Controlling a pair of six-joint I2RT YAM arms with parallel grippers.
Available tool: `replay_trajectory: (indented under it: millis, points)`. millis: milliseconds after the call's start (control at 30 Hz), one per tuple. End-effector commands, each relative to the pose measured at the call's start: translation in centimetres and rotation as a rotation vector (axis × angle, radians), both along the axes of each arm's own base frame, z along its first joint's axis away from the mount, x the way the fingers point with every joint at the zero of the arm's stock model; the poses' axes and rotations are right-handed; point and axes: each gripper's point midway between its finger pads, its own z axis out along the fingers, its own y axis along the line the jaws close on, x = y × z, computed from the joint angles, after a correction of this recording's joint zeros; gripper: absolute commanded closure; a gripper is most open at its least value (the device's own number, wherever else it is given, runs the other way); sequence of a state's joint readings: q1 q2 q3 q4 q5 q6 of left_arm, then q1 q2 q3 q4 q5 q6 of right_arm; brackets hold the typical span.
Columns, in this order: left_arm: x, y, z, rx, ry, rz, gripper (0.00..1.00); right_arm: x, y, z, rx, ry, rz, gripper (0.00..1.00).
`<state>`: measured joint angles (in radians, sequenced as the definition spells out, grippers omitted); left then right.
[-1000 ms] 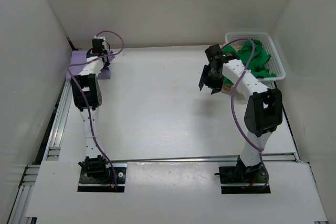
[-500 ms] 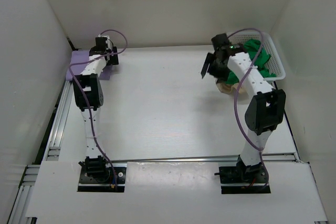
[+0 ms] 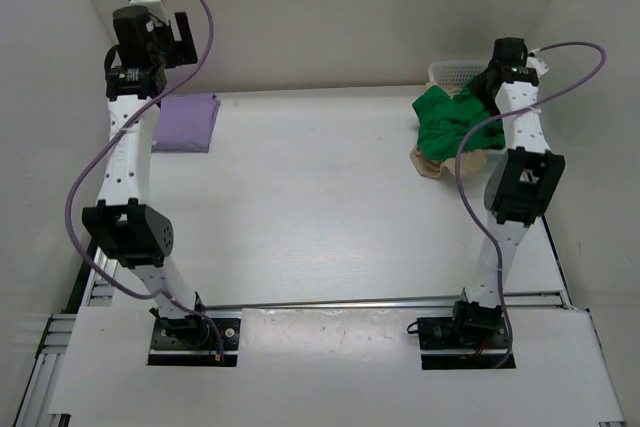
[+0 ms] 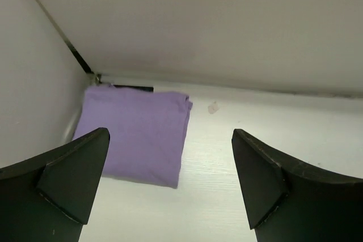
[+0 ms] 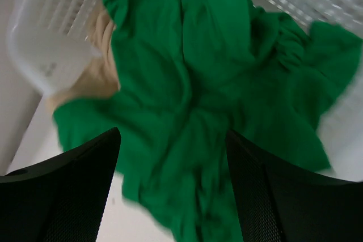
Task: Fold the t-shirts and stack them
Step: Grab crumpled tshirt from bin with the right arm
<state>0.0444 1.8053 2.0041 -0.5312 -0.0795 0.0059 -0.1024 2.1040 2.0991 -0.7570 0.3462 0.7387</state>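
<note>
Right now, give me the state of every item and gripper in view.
basket: upright, mostly hidden by cloth.
purple t-shirt: folded, lying flat.
green t-shirt: unfolded, crumpled, spilling from basket.
beige t-shirt: crumpled, partly under green t-shirt.
left gripper: open, empty.
right gripper: open, over green t-shirt.

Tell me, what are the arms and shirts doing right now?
Left end effector open, raised near folded purple shirt. Right end effector open over crumpled green shirt, draped from basket onto tan shirt. Nothing in the way.
</note>
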Motion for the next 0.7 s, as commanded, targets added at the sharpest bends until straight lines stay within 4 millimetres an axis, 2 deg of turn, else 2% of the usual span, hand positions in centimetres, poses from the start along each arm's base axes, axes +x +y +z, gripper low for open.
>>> replay_trajectory:
  millis: [0, 33, 133, 167, 200, 233, 367, 400, 467, 500, 533, 600, 633, 667]
  points:
    - [-2.2, -0.4, -3.9, -0.013, 0.186, -0.002, 0.0, 4.2, 0.8, -4.9, 0.039, 0.009, -0.02, 0.22]
    - [-3.1, -0.4, -5.0, -0.016, 0.244, -0.002, 0.0, 5.0, 0.7, -4.5, 0.037, -0.012, -0.019, 0.22]
    - [-5.2, -0.5, -6.2, -0.018, 0.298, -0.002, 0.0, 5.2, 0.2, -7.5, 0.044, 0.015, -0.081, 0.23]
    - [-5.6, -0.5, -6.4, -0.018, 0.305, -0.002, 0.0, 4.9, -0.4, -9.2, 0.052, 0.046, -0.099, 0.25]
    - [-6.0, -0.5, -6.5, -0.018, 0.309, -0.002, 0.0, 5.2, -0.4, -9.1, 0.057, 0.03, -0.107, 0.27]
    - [-6.5, -0.3, -6.7, -0.012, 0.322, 0.012, 0.0, 5.2, -0.7, -10.0, 0.072, 0.044, -0.107, 0.31]
    - [-8.6, 1.5, -6.3, 0.009, 0.332, 0.082, 0.0, 5.7, 0.4, -10.9, 0.117, 0.038, -0.052, 0.6]
    - [-8.8, 1.7, -5.9, 0.013, 0.323, 0.09, 0.0, 5.9, 0.8, -10.8, 0.129, 0.032, -0.026, 0.8]
    - [-9.7, 2.6, -5.9, 0.026, 0.331, 0.13, 0.0, 5.5, 0.3, -9.6, 0.122, 0.021, -0.027, 0.97]
    - [-10.1, 2.8, -5.8, 0.031, 0.33, 0.139, 0.0, 5.3, 0.3, -9.1, 0.122, 0.016, -0.027, 1.0]
    - [-10.5, 3.3, -6.5, 0.033, 0.353, 0.156, 0.0, 5.3, 0.1, -8.5, 0.113, -0.002, -0.032, 1.0]
    - [-11.1, 3.5, -5.8, 0.039, 0.338, 0.169, 0.0, 4.7, -0.5, -5.8, 0.065, -0.043, -0.039, 1.0]
    - [-11.2, 3.6, -6.3, 0.043, 0.35, 0.177, 0.0, 4.6, -0.8, -3.1, 0.031, -0.085, -0.024, 1.0]
    - [-11.6, 3.6, -5.9, 0.043, 0.347, 0.177, 0.0, 4.5, -1.1, -1.7, 0.007, -0.108, -0.02, 1.0]
